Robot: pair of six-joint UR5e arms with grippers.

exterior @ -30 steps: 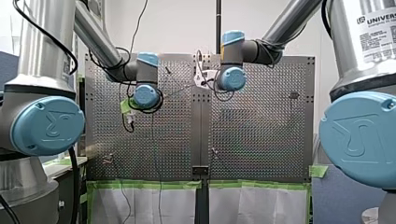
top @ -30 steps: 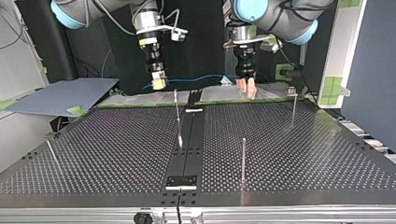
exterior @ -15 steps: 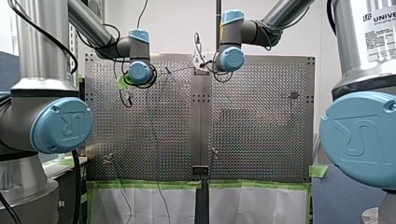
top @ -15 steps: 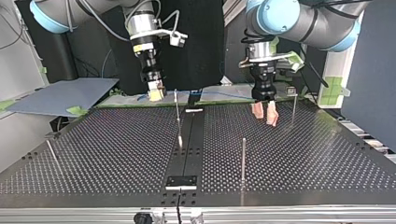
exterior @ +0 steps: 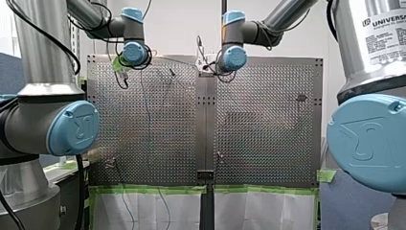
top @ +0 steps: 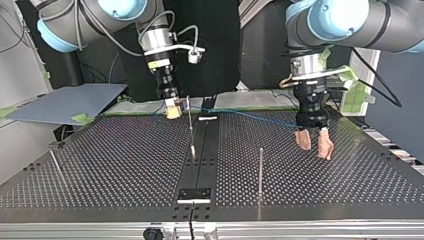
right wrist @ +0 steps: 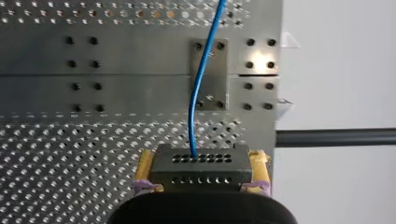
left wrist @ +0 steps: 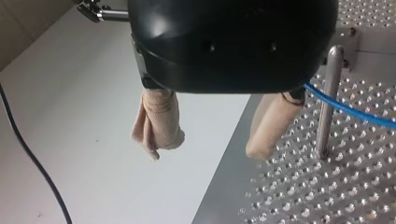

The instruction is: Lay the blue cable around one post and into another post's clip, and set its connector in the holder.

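Note:
The blue cable (top: 250, 118) runs low over the perforated board from my right gripper (top: 173, 111) across to my left gripper (top: 315, 148). In the right wrist view my right gripper (right wrist: 201, 181), with yellow pads, is shut on the dark connector block (right wrist: 201, 165), and the cable (right wrist: 198, 93) leads away ahead of it. In the left wrist view my left gripper (left wrist: 208, 149) stands open with beige fingers (left wrist: 159, 126). The cable (left wrist: 355, 109) comes out from behind one of them and passes a metal post (left wrist: 327, 102) just beside it.
A thin post (top: 189, 120) stands next to my right gripper, and another rises nearer the top view's front. A small metal plate (top: 195, 195) sits on the centre strip. A slanted pin (top: 55, 162) stands at that view's left.
My left gripper has swung out over the board toward the top view's right and front, still open. My right gripper rose beside the thin post. The cable now stretches between them.

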